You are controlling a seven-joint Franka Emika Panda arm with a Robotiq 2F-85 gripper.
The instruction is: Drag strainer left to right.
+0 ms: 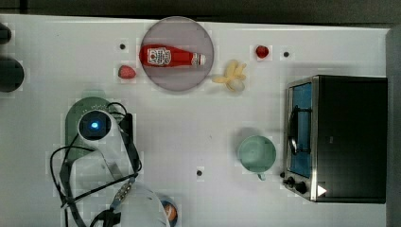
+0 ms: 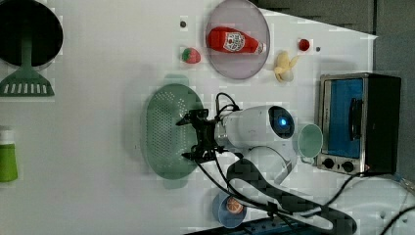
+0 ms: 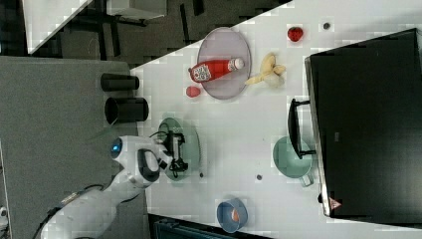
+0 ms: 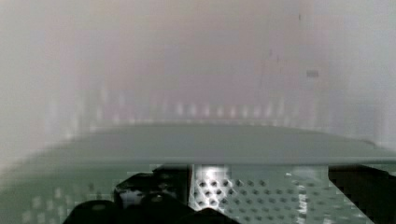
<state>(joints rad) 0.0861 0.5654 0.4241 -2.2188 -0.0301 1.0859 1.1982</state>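
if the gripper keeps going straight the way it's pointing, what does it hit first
Most likely the strainer. The open gripper points down into its perforated bowl, and the wrist view shows the holed floor right ahead. How much gap remains is hard to judge.

The white arm reaches from the left view's lower right toward the left view's left, its black gripper (image 2: 195, 136) leading with the jaws spread wide apart.

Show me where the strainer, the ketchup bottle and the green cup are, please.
strainer (image 2: 164, 128): left view, on its holed inner floor.
ketchup bottle (image 1: 163, 56): top view, on its white label.
green cup (image 1: 256, 153): top view, on its inside bottom.
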